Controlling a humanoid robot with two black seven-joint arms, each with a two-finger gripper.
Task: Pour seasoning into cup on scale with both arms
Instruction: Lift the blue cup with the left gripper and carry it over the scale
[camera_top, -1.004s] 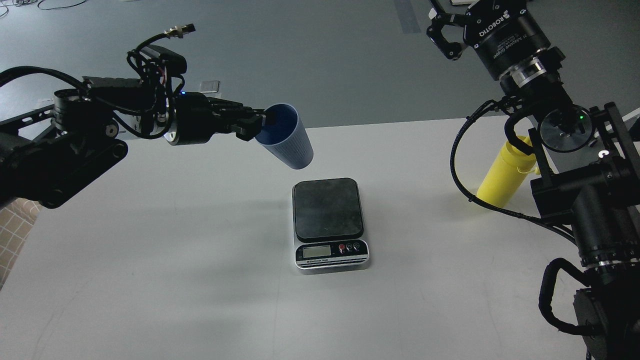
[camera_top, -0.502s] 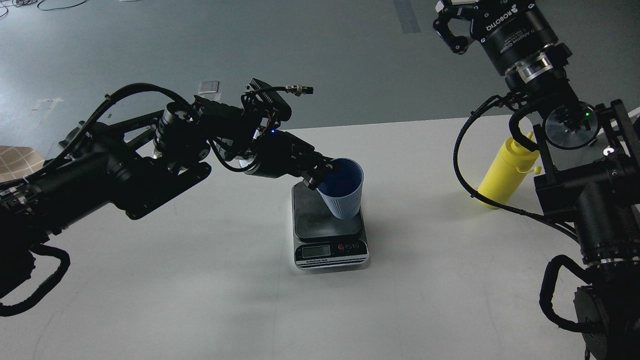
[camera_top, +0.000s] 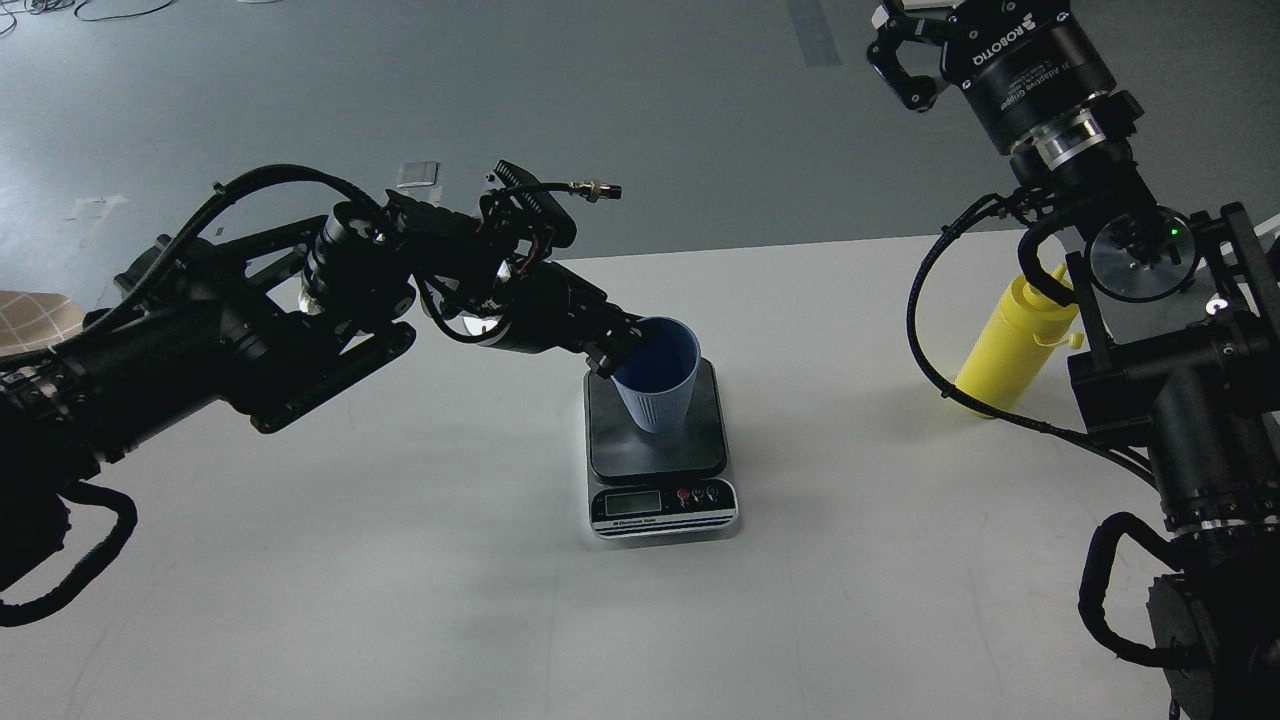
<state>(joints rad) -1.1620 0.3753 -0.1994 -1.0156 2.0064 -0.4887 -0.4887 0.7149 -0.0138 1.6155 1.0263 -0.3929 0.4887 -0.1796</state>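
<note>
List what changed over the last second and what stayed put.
The left gripper, shut on the cup, swung it from up left of the scale down onto the platform, turning it from tipped to nearly upright. The right gripper barely shifted. The bottle and scale stayed put.

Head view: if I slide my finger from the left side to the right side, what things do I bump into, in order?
Left hand gripping the rim, light blue cup on the kitchen scale, yellow squeeze bottle, then the right arm.
</note>
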